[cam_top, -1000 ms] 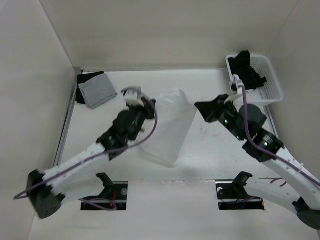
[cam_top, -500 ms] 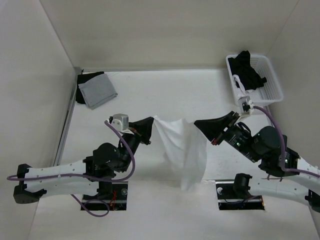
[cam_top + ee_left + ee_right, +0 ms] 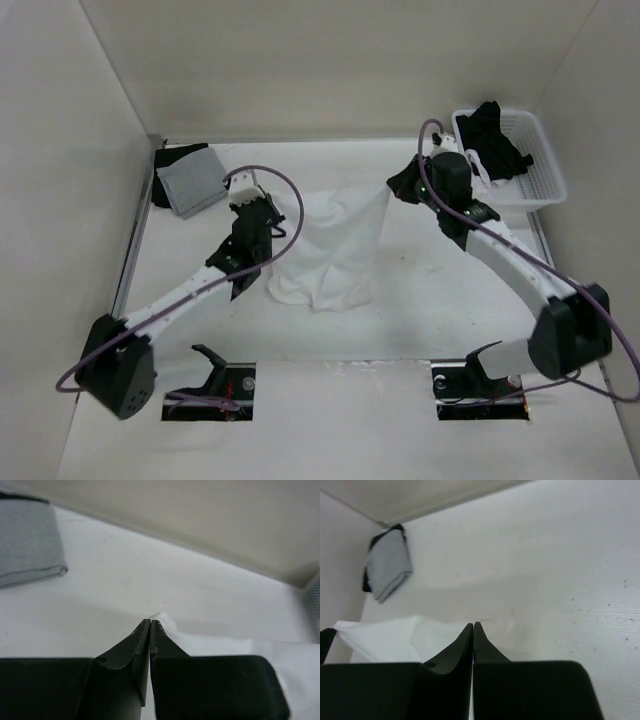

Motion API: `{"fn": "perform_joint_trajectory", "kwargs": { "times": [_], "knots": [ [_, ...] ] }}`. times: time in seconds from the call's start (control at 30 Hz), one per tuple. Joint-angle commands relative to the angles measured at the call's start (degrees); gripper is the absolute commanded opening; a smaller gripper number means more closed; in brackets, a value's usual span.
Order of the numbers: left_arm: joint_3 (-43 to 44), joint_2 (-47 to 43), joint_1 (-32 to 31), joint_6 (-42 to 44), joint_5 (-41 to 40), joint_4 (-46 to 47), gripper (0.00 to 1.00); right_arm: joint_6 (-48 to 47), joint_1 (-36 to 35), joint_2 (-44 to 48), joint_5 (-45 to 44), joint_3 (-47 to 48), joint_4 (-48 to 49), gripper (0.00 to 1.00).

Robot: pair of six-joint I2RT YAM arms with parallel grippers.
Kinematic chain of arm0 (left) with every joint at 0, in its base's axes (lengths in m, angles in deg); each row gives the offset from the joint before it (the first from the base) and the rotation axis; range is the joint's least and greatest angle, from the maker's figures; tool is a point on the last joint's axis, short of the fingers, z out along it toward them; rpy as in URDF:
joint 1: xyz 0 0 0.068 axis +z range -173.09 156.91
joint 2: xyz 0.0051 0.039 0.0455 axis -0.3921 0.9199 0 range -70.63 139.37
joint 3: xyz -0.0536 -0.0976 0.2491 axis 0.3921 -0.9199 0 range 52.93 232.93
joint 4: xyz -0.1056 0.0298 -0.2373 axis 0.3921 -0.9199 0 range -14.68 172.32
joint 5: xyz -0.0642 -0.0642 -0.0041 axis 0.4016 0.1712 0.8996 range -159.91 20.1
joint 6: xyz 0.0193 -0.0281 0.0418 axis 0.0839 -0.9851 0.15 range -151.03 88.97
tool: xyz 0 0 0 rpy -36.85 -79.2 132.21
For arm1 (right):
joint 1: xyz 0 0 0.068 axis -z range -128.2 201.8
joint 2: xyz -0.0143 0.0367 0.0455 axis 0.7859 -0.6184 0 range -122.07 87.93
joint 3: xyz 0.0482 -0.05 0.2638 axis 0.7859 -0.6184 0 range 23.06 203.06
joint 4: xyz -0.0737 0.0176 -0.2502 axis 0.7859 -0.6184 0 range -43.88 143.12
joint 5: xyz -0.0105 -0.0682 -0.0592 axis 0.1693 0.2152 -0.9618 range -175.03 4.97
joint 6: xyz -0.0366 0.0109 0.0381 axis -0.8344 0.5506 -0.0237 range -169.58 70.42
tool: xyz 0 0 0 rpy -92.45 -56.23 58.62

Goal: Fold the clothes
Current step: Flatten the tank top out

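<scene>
Between the two arms, near the middle of the white bench (image 3: 450, 290), a thin white fabric garment (image 3: 335, 245) is held up by its top edge. That edge runs nearly level from one arm to the other, and the cloth hangs down from it. Its lower part lies rumpled on the bench, nearer the arm bases.

The left end effector (image 3: 268, 215) is closed on the garment's left upper corner. In the left wrist view the two dark fingers (image 3: 137, 640) press together, and a tip of white fabric (image 3: 161, 618) shows just at their ends (image 3: 150, 621). The right end effector (image 3: 395, 185) is closed on the right upper corner. In the right wrist view its jaws meet with no gap (image 3: 472, 625), and white fabric (image 3: 395, 635) spreads to the left and below them.

At the far left corner of the bench lies a grey square folded cloth (image 3: 195, 180), resting partly on a black garment (image 3: 165, 160), well apart from the white one. At the far right corner stands a white plastic lattice basket (image 3: 545, 175) holding black clothes (image 3: 495, 135), just beyond the right end effector. A purple cable (image 3: 290, 195) loops above the left arm's wrist.
</scene>
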Motion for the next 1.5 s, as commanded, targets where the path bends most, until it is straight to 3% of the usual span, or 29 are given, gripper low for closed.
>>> {"fn": "perform_joint_trajectory", "kwargs": {
  "times": [0.0,0.1,0.23,0.47,0.67,0.8,0.97,1.03,1.13,1.23,1.33,1.4,1.47],
  "knots": [
    [6.2,6.1,7.9,-10.1,13.2,-1.1,0.01,2.6,2.7,-5.5,6.6,7.2,5.4,0.01],
    [6.8,1.5,6.3,-9.3,13.9,-0.3,0.00,0.4,-0.2,-1.5,5.8,7.2,5.1,0.01],
    [6.4,-11.3,1.6,-6.2,11.0,-3.1,0.00,-1.9,-5.7,11.4,3.3,3.1,2.2,0.01],
    [5.6,-29.9,-13.0,-1.3,-1.2,-10.3,0.00,-3.9,-20.4,32.7,-6.3,0.4,-8.6,0.02],
    [6.4,-32.6,-24.1,5.8,-11.2,-7.9,0.00,-5.2,-29.7,36.4,-11.5,1.6,-10.2,0.03],
    [4.7,-30.7,-27.4,10.0,-15.1,-3.7,0.01,-5.6,-25.2,33.9,-10.2,0.1,-9.0,0.04],
    [-2.3,-20.6,-21.2,7.3,-13.6,0.7,0.02,-1.2,-7.4,20.8,3.0,-4.4,-0.2,0.04],
    [-4.9,-13.6,-15.4,1.6,-8.7,1.7,0.03,1.8,-1.8,11.7,8.8,-4.9,5.8,0.03],
    [-4.4,-0.1,-3.0,-6.9,4.7,3.2,0.03,4.2,3.2,-4.6,13.6,0.2,10.8,0.03],
    [1.9,15.6,7.3,-10.9,14.7,7.9,0.04,5.1,6.6,-20.0,15.0,11.3,8.9,0.03],
    [13.9,28.5,13.1,-13.0,19.9,6.6,0.08,5.9,9.2,-29.8,14.0,21.5,3.7,0.04],
    [21.3,34.3,14.9,-13.2,21.9,4.3,0.15,6.5,10.2,-31.8,11.6,24.6,1.6,0.11],
    [26.1,37.0,15.6,-12.8,23.2,2.2,0.25,6.4,10.4,-31.0,9.0,24.8,1.0,0.25]
  ]
}}
